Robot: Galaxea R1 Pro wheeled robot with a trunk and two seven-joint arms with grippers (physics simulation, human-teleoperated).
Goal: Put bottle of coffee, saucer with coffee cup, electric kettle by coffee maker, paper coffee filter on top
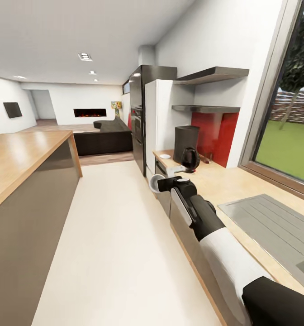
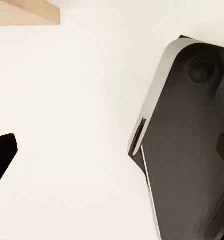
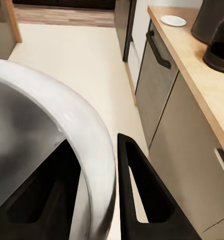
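My right gripper [image 1: 166, 180] is shut on the white coffee cup [image 1: 154, 183], held in the air just off the front edge of the kitchen countertop [image 1: 224, 183]. In the right wrist view the cup's rim [image 3: 67, 125] sits pinched between the two black fingers [image 3: 142, 195]. Further along the counter stand the dark coffee maker [image 1: 186, 142], the electric kettle [image 1: 190, 159] in front of it, and the white saucer [image 1: 165, 156] near the counter's end. The black kitchen shelf [image 1: 206, 108] hangs above them. The bottle of coffee and the paper coffee filter are too small to tell. One dark left fingertip [image 2: 2, 155] shows over the floor.
A wooden island [image 1: 21, 158] stands to the left across a pale floor aisle [image 1: 111, 235]. A metal sink drainer [image 1: 269, 226] is set in the counter to the right. Tall dark cabinets [image 1: 140, 113] stand beyond the counter's end, and grey-beige cabinet fronts [image 3: 159, 85] run below it.
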